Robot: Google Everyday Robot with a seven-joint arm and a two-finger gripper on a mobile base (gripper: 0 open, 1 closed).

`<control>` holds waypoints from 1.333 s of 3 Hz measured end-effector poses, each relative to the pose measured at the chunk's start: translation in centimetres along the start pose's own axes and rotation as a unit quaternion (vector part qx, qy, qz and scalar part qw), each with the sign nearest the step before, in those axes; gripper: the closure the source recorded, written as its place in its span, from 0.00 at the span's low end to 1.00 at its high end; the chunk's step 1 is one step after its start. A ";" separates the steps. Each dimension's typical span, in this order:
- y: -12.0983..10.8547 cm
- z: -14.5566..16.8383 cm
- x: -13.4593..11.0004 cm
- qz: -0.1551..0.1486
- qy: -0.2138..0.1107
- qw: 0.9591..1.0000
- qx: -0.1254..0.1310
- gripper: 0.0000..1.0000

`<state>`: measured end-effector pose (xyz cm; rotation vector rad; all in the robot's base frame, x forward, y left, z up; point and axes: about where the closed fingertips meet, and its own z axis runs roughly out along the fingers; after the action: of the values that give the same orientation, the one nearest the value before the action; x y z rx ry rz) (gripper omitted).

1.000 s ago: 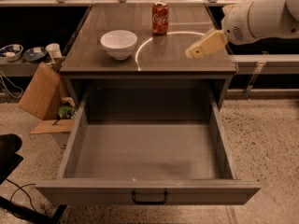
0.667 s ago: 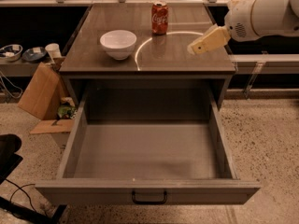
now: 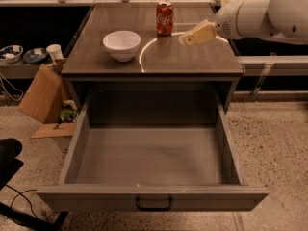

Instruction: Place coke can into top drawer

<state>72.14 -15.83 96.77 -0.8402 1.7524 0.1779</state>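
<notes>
The red coke can (image 3: 164,18) stands upright at the back middle of the cabinet top (image 3: 192,59). The top drawer (image 3: 154,196) is pulled fully open below, grey and bare inside, with a small black handle (image 3: 154,205) on its front panel. My gripper (image 3: 185,40) reaches in from the right on a white arm (image 3: 260,16). Its tan tip hovers above the cabinet top, a little right of and nearer than the can, apart from it.
A white bowl (image 3: 121,44) sits on the cabinet top left of the can. A cardboard box (image 3: 43,95) and a shelf with small dishes (image 3: 21,56) stand at the left. A black object (image 3: 9,158) lies on the floor at the lower left.
My gripper has moved left and slightly back, closer to the coke can. The can, bowl and drawer have not moved.
</notes>
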 end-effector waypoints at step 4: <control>-8.1 14.5 -2.4 0.129 -0.103 0.984 0.064 0.00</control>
<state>88.69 -13.31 95.98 -0.4818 1.6527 0.3098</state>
